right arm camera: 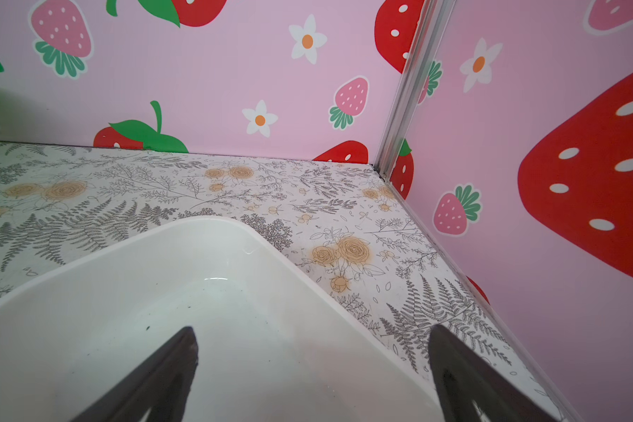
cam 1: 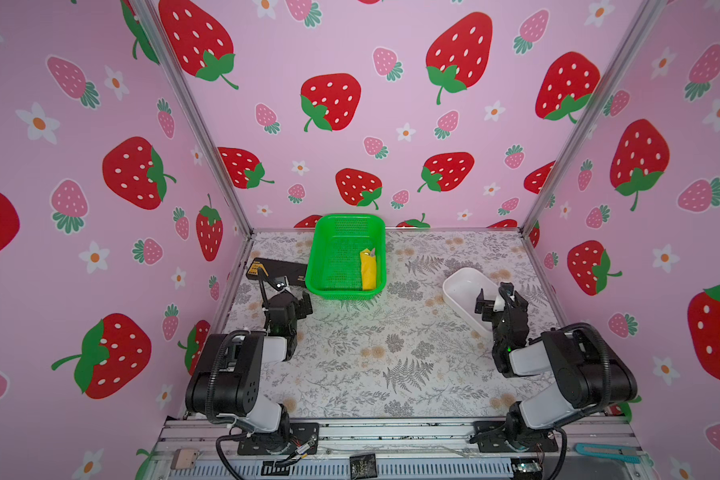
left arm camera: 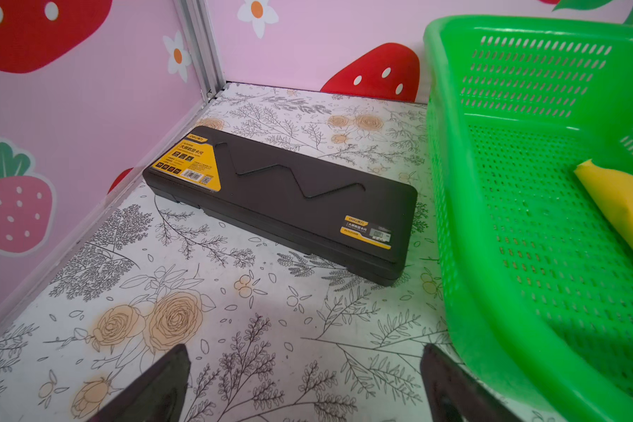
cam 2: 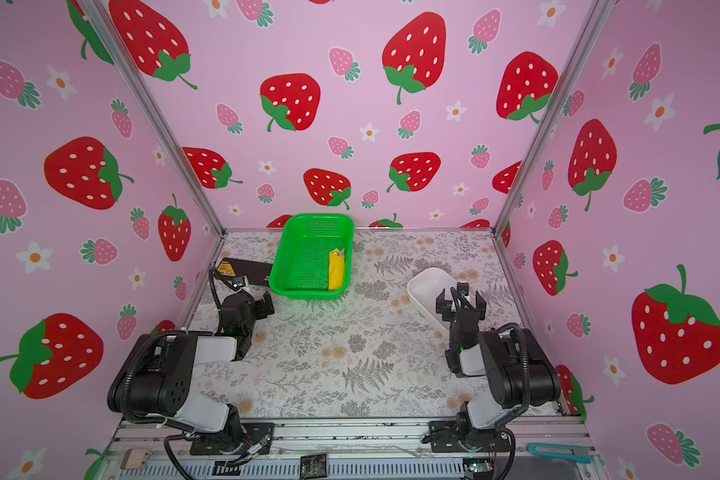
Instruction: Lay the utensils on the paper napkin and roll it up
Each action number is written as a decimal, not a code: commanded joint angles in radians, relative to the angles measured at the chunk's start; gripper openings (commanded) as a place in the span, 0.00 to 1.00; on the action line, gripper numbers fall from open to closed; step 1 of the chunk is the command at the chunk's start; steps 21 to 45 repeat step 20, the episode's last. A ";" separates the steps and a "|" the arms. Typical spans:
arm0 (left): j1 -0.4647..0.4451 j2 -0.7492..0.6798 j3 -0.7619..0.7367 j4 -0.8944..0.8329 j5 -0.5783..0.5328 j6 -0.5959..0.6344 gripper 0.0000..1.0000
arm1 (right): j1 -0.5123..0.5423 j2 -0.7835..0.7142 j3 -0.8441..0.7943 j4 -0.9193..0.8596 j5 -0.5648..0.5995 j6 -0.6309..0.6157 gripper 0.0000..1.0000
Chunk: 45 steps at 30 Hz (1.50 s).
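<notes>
The paper napkin (cam 1: pixel 368 270) (cam 2: pixel 336 270) (left arm camera: pixel 622 204) lies as a yellow roll along the right inner side of the green basket (cam 1: pixel 316 257) (cam 2: pixel 281 257) (left arm camera: pixel 454 182). A small silver tip of the utensils (cam 1: pixel 371 251) (cam 2: pixel 341 251) pokes from the roll's far end; the rest is hidden inside. My left gripper (cam 1: pixel 298 301) (cam 2: pixel 262 303) (left arm camera: pixel 304 350) hangs open over the table, just left of the basket's near corner. Over the white dish (cam 1: pixel 462 286) (cam 2: pixel 427 282) (right arm camera: pixel 161 292), my right gripper (cam 1: pixel 495 297) (cam 2: pixel 460 297) (right arm camera: pixel 311 330) is open with nothing between its fingers.
A flat black case (cam 1: pixel 275 268) (cam 2: pixel 246 268) (left arm camera: pixel 289 197) with yellow labels lies by the left wall, beside the basket. Pink strawberry-print walls close in the back and both sides. A teal utility knife (cam 1: pixel 607 453) rests on the front rail.
</notes>
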 commanded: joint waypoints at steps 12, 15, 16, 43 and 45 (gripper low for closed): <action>-0.008 0.003 0.023 0.003 -0.029 0.003 0.99 | -0.007 0.007 0.016 -0.002 0.020 0.006 1.00; -0.008 0.002 0.023 0.003 -0.029 0.004 0.99 | -0.008 0.009 0.019 -0.004 0.019 0.008 1.00; -0.008 0.004 0.023 0.003 -0.029 0.003 0.99 | -0.007 0.009 0.019 -0.006 0.019 0.008 1.00; -0.007 0.004 0.023 0.002 -0.029 0.003 0.99 | -0.008 0.008 0.018 -0.006 0.017 0.008 1.00; -0.007 0.004 0.023 0.002 -0.029 0.003 0.99 | -0.008 0.008 0.018 -0.006 0.017 0.008 1.00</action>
